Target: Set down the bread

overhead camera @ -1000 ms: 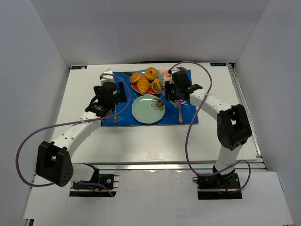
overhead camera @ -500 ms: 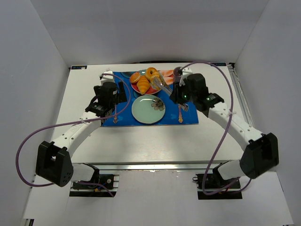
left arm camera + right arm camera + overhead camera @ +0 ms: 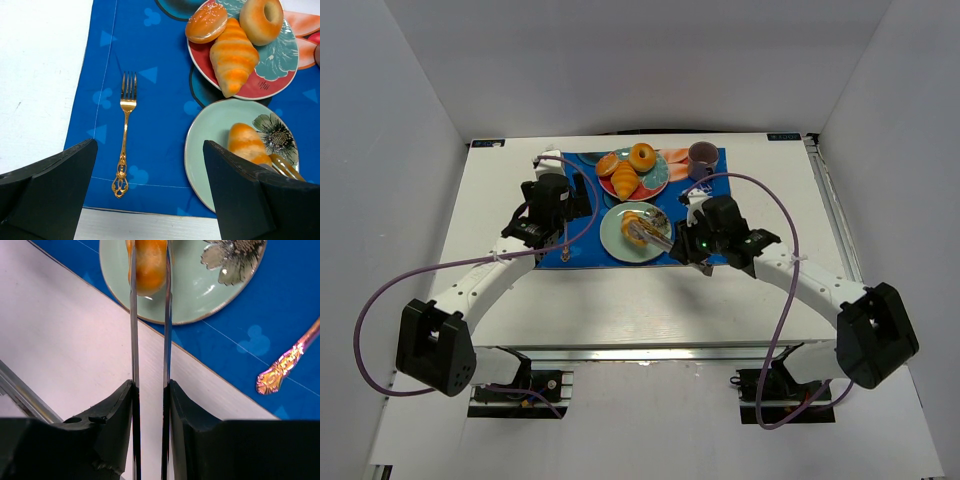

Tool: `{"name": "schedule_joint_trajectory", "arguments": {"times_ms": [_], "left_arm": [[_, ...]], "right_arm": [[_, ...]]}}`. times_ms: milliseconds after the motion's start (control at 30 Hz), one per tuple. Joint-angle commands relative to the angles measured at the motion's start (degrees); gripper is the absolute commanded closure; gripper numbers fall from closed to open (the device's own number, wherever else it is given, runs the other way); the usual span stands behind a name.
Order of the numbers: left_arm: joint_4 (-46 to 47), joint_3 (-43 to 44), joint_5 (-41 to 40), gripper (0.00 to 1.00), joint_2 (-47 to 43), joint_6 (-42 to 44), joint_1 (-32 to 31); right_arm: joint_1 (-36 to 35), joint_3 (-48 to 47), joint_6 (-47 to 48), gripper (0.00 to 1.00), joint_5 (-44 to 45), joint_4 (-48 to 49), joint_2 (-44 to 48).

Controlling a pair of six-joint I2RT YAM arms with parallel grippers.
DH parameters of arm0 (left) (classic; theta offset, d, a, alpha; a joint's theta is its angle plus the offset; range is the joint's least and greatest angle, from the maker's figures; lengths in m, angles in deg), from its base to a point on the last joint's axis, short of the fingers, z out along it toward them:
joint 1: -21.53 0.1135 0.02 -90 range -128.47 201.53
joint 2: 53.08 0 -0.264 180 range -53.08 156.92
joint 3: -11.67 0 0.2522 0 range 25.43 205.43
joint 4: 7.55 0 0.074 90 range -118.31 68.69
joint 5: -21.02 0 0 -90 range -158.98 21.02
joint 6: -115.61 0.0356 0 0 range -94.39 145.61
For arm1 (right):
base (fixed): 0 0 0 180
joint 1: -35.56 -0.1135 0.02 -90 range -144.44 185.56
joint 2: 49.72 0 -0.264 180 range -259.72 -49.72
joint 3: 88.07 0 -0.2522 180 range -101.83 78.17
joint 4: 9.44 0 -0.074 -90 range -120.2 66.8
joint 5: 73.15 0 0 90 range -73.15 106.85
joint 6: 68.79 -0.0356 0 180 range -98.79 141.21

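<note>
Bread [image 3: 146, 265] over green plate [image 3: 210, 135] — right pincer [image 3: 150, 390], reaching left, squeezes tongs [image 3: 133, 315] gripping it.

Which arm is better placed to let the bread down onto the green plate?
Right. The right gripper holds tongs pinching the bread over the green plate. The left gripper is open and empty, off by the fork.

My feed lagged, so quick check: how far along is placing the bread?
Done: the croissant is at the pale green plate, away from the red pastry plate. In hand: the right gripper clamps metal tongs pinching it; whether it rests on the plate is unclear. To do: open the tongs and withdraw. The left gripper is open, idle.
</note>
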Motion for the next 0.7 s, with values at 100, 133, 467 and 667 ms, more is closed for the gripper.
{"name": "schedule_joint_trajectory", "arguments": {"times_ms": [100, 133, 467, 667], "left_arm": [[0.98, 0.14, 0.76, 0.02, -0.60, -0.68, 0.28], [0.98, 0.14, 0.76, 0.02, -0.51, -0.60, 0.28], [0.81, -0.22, 0.15, 0.02, -0.51, -0.24, 0.28], [0.98, -0.30, 0.23, 0.02, -0.25, -0.24, 0.37]], "right_arm": [[-1.38, -0.26, -0.61, 0.73, 1.14, 7.46, -1.47], [-1.38, -0.35, -0.61, 0.73, 1.49, 7.64, -1.82], [-1.47, -0.62, 0.00, 0.65, 4.75, 7.47, -5.08], [-1.56, -0.61, 0.00, 0.40, 3.87, 6.68, -3.59]]}}
